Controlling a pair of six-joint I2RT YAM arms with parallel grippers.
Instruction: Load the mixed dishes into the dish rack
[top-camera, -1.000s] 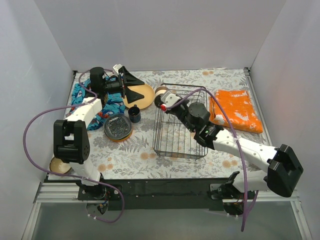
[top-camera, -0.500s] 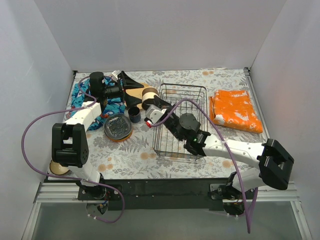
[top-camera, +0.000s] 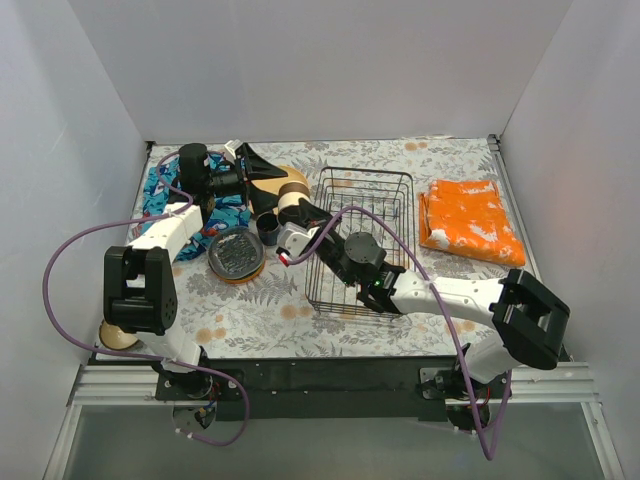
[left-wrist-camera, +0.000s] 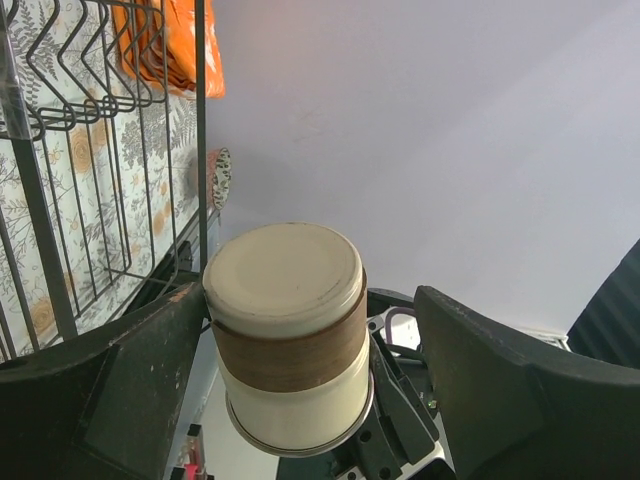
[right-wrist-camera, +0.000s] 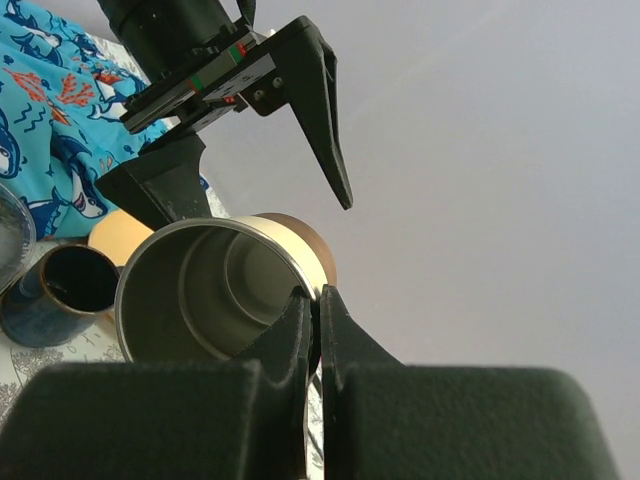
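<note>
holding the beige-silver cup (right-wrist-camera: 200, 290) by its rim in the right claw (right-wrist-camera: 315, 300), clamped shut on the wall, just beside the dish rack (top-camera: 365, 172) at its far left corner. bracketing the cup's base end with the left claw (left-wrist-camera: 310, 295), jaws spread wide.

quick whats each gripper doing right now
left gripper: open, fingers either side of the cup, not clamped on it
right gripper: shut on the cup's rim

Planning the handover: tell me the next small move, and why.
Probably close the left gripper on the beige cup. Its open fingers flank the cup, with a gap on one side, while the right gripper pinches only the rim.
</note>
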